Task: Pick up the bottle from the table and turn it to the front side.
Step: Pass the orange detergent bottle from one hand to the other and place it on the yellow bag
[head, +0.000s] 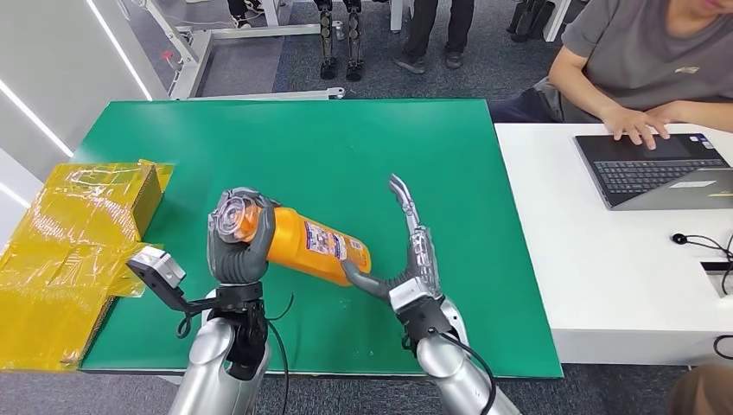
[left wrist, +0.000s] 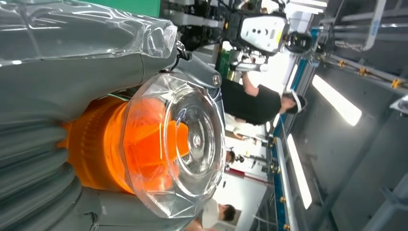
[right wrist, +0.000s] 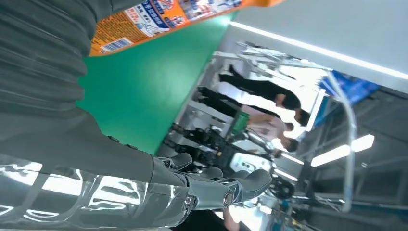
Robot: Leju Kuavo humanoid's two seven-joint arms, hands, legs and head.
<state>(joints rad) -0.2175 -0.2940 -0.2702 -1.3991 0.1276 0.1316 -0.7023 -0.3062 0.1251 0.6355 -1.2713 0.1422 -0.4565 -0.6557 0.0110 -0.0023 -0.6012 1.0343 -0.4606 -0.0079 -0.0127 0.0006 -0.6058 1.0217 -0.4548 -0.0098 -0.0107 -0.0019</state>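
bottle (head: 307,243): orange plastic, clear cap (left wrist: 175,144), lying tilted in the air above the green worktop (head: 346,138), printed label facing up and right.
left hand (head: 242,242): wrapped round the cap end, holding the bottle.
right hand (head: 406,268): thumb over the near side of the base end, fingers spread upward, not closed; neither supporting nor gripping.
handling: probably light, rigid; smooth label likely slippery, cap faceted so better purchase there.
grip advice: keep hold at neck/cap, steady the base with the right palm while rotating.
risk: base tipping, unsupported.

Orange clear-capped bottle (head: 307,243), tilted, seemingly aloft
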